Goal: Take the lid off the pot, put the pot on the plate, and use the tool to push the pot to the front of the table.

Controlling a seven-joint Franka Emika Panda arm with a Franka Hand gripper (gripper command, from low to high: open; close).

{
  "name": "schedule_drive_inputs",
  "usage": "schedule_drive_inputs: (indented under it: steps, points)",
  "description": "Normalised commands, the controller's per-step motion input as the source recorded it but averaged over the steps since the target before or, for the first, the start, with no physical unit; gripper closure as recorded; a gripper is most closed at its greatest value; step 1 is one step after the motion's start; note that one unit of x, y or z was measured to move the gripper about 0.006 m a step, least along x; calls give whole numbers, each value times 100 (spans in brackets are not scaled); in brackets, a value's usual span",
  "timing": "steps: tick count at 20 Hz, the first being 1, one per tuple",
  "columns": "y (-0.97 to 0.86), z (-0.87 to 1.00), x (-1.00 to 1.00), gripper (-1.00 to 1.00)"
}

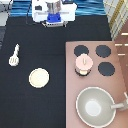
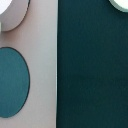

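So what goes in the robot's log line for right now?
gripper: exterior view's top, holding nothing | lid: on pot | plate: bare | tool: untouched

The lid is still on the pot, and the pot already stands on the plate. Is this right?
Not quite. The exterior view shows the lid on the pot, but the pot stands on the stove panel, apart from the plate. The gripper is at that view's top.
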Motion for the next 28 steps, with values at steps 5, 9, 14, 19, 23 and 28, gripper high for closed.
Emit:
schedule_drive_inputs:
  steps: [5,9,14,19,23,28]
  points:
    - [34,24,23,-100]
    - [62,74,60,-100]
    - [60,88,71,-100]
    - [49,89,84,-100]
    - [45,73,89,-100]
    - [47,50,87,-100]
